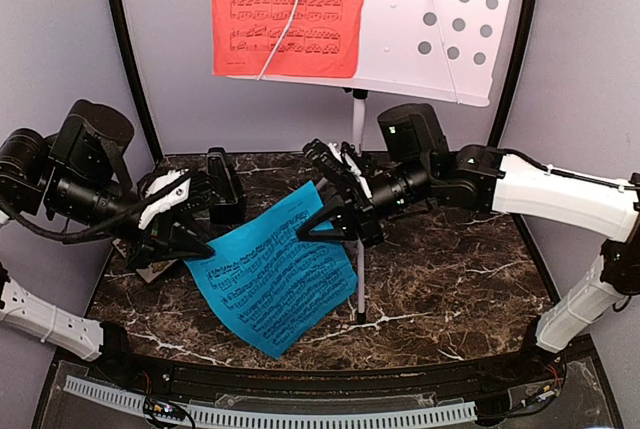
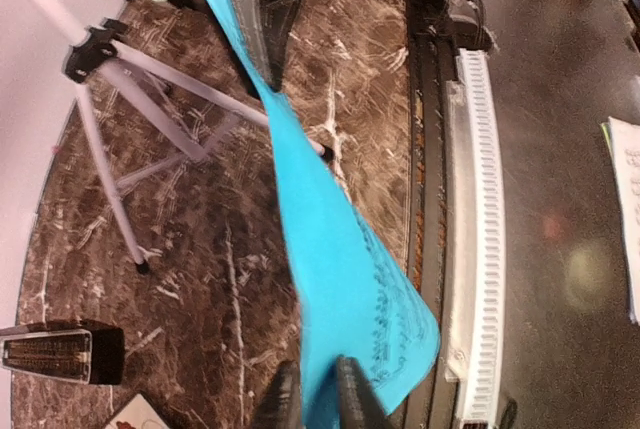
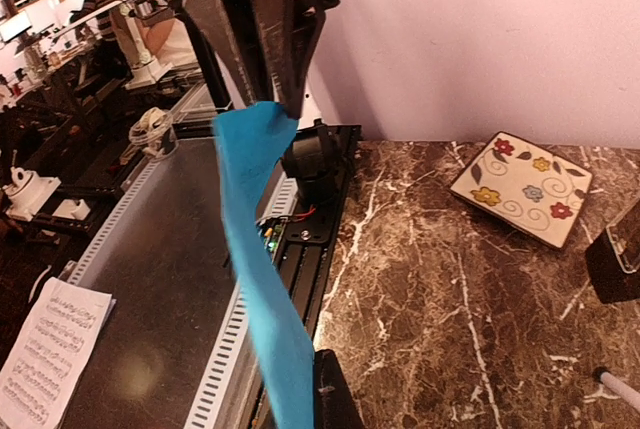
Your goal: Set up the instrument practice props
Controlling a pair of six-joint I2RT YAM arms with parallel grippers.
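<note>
Blue sheet (image 1: 270, 284) hangs over the marble table (image 1: 450, 269). My left gripper (image 1: 205, 246) is opening around its left corner, and my right gripper (image 1: 306, 233) is clamped on the top edge. A tripod leg (image 1: 360, 284) sits right beside it. The metronome (image 1: 225, 192) and floral tile (image 3: 525, 189) crowd the left gripper. Red sheet (image 1: 285, 9) is on the music stand (image 1: 440, 24).

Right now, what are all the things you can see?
music stand: one, white with holes, back of the table
red sheet: one, red, on the stand
blue sheet: one, blue, held up over the table
metronome: one, black, on the table near the tile
floral tile: one, cream with flowers, on the table
white music page: one, white, off the table
table: one, dark marble
left gripper: one, black, opening around the blue sheet
right gripper: one, black, pinching the blue sheet
</note>
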